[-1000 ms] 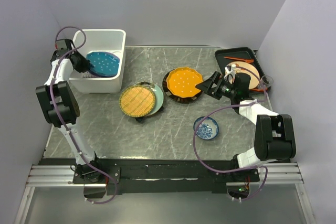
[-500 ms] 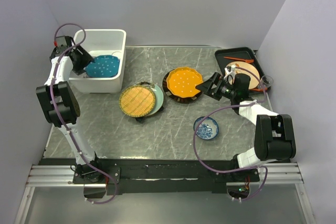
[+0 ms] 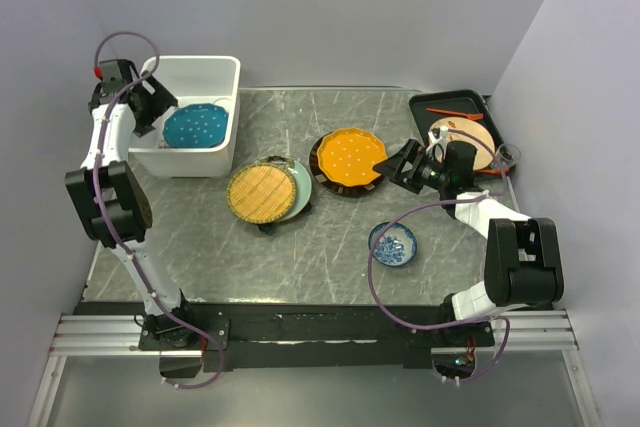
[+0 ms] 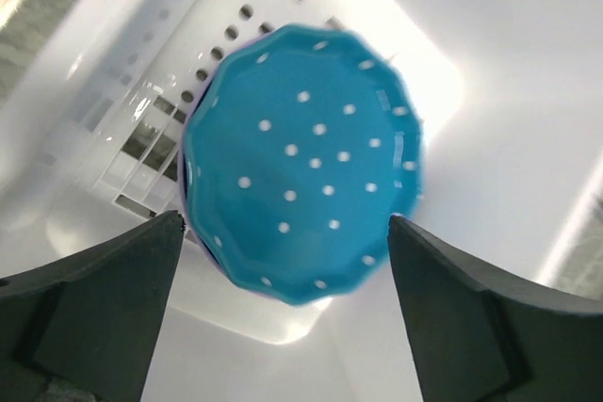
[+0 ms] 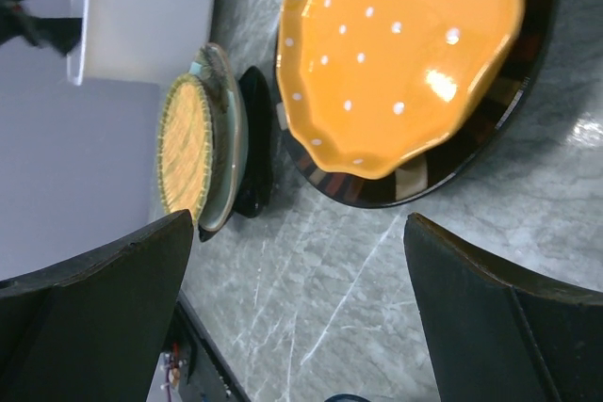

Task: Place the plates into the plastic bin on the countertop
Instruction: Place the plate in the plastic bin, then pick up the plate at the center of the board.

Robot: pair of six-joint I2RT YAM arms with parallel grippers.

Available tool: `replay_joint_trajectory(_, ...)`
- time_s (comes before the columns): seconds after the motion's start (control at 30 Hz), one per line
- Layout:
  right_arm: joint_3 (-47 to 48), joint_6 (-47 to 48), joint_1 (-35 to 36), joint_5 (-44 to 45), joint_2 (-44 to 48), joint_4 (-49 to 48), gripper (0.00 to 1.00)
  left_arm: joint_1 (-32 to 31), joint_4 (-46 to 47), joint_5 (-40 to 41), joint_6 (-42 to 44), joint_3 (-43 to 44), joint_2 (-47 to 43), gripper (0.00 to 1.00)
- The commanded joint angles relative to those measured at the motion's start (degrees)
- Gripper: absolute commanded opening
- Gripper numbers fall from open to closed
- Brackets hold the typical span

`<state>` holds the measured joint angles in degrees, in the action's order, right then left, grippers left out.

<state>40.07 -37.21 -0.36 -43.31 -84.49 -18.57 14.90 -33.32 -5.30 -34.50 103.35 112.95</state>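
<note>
A teal dotted plate (image 3: pixel 195 125) lies in the white plastic bin (image 3: pixel 186 161) at the back left of the countertop (image 3: pixel 330 237). My left gripper (image 3: pixel 150 107) hangs open above the bin's left side, holding nothing. In the left wrist view the teal plate (image 4: pixel 301 181) rests apart from my fingers, with a lavender edge (image 4: pixel 192 223) under it. The orange dotted plate (image 3: pixel 348 155) sits on a dark brown plate (image 3: pixel 330 185). My right gripper (image 3: pixel 400 165) stands open just right of them. A yellow woven plate (image 3: pixel 259 192) tops a pale green one (image 3: pixel 299 187).
A small blue-and-white dish (image 3: pixel 393 244) sits near the front right. A black tray (image 3: pixel 447 104) and a tan plate (image 3: pixel 474 137) are at the back right beside the right arm. A dark plate (image 5: pixel 254 138) lies under the woven stack. Walls close in on both sides.
My left gripper opened and let go of the teal plate, which settled flat in the bin. The gripper drew back up and to the left. The right arm held still.
</note>
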Motion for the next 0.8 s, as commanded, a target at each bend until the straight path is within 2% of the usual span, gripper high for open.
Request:
replay_joint_trajectory(0.0,2.02,1.7,0.1,2.18,1.26,2.39,1.0,-0.3,3.09,0.99,1.54,1.24,-9.49,0.97)
replay_joint_trajectory(0.3,3.78,2.23,0.1,5.78,0.64,5.73,0.99,-1.45,5.89,-5.16,4.09,-0.08,-15.56,0.99)
replay_joint_trajectory(0.5,5.98,3.37,0.1,10.17,0.03,9.51,0.92,-4.35,6.86,-7.09,5.94,-1.39,-17.41,0.99)
replay_joint_trajectory(0.6,6.77,3.2,0.1,10.35,-0.76,9.69,0.75,-6.8,8.44,-8.14,6.2,-2.8,-18.55,0.99)
replay_joint_trajectory(0.77,7.3,2.14,0.1,10.7,-2.26,8.81,0.65,-9.62,9.33,-9.29,6.64,-3.85,-18.99,0.99)
